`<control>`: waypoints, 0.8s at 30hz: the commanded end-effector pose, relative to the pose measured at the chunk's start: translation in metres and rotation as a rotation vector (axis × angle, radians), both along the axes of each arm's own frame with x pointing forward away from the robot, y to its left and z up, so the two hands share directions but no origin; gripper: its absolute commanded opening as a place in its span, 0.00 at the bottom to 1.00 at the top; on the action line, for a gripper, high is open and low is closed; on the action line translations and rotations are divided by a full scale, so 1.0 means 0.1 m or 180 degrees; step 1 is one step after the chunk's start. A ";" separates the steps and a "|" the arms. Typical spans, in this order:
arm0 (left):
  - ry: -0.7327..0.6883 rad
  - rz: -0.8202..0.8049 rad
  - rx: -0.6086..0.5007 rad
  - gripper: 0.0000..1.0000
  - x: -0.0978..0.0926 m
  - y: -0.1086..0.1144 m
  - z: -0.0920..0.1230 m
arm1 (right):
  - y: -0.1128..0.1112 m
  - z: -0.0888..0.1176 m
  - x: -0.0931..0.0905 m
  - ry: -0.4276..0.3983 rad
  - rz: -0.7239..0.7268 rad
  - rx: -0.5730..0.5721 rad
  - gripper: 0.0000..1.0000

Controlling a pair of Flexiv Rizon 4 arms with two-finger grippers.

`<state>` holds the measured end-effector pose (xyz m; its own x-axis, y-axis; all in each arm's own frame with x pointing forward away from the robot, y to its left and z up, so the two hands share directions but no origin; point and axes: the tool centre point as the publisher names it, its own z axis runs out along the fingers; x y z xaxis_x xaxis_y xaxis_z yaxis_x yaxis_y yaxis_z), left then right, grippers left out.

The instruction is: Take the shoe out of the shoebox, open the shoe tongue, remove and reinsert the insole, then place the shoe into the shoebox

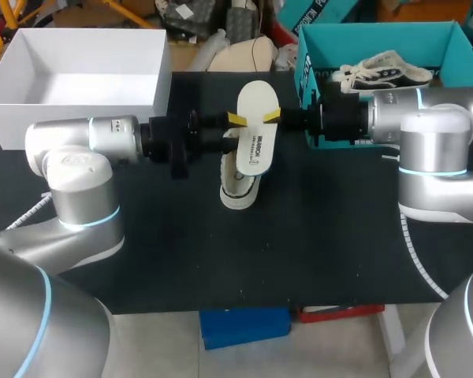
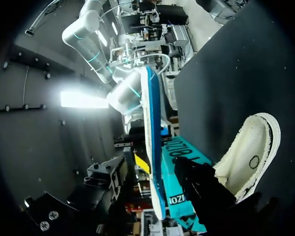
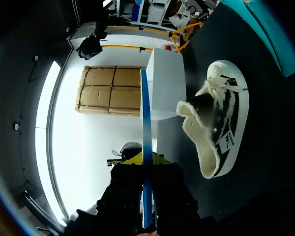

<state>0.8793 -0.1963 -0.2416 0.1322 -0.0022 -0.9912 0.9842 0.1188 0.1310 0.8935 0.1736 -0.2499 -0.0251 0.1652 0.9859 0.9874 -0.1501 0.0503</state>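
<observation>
Containers first: the teal shoebox (image 1: 378, 35) sits just behind the right end effector (image 1: 273, 116), and there's a second shoe (image 1: 382, 72) lying inside it, pale with dark markings and white laces. Over beyond the left end effector (image 1: 233, 122) stands a white box (image 1: 79, 55), open on top, nothing showing inside but its bare white floor. Everything rests on a black desk (image 1: 315, 236), and the two arms come in from either side and meet nose to nose over its middle. And there's the insole (image 1: 257, 130), up in the air, held flat between the two end effectors, its cream top face with a dark printed patch turned upward and its blue underside facing the desk. The right end effector is clamped on it; its wrist view shows the insole edge-on with a yellow tip pressed against each face. The left end effector is right at the insole's opposite edge, but whether it is actually gripping I cannot tell. Directly below both end effectors, under the insole, the shoe (image 1: 238, 187) rests on the desk, out of the shoebox. It has a white rubber toe and sole, black-and-white patterned sides, white laces and a fuzzy cream lining around its wide-open mouth.
</observation>
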 end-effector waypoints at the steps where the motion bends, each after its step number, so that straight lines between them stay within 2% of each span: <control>1: -0.0006 -0.0020 -0.0014 0.40 0.06 -0.05 -0.04 | 0.01 0.00 -0.01 -0.0002 -0.0014 -0.0002 0.00; 4: 0.0000 -0.0035 -0.0024 0.35 0.07 -0.05 -0.05 | 0.01 0.00 -0.01 -0.0002 -0.0014 -0.0002 0.00; 14: -0.0046 -0.0081 -0.0021 0.30 0.13 -0.13 -0.04 | 0.01 0.00 -0.01 -0.0002 -0.0014 -0.0002 0.00; 18: -0.0054 -0.0092 -0.0016 0.21 0.16 -0.16 -0.03 | 0.01 0.00 -0.01 -0.0002 -0.0014 -0.0002 0.00; 20: -0.0053 -0.0097 -0.0011 0.11 0.16 -0.18 -0.04 | 0.01 0.00 -0.01 -0.0002 -0.0014 -0.0002 0.00; 24: -0.0061 -0.0109 -0.0010 0.15 0.18 -0.21 -0.03 | 0.01 0.00 -0.01 -0.0002 -0.0014 -0.0002 0.00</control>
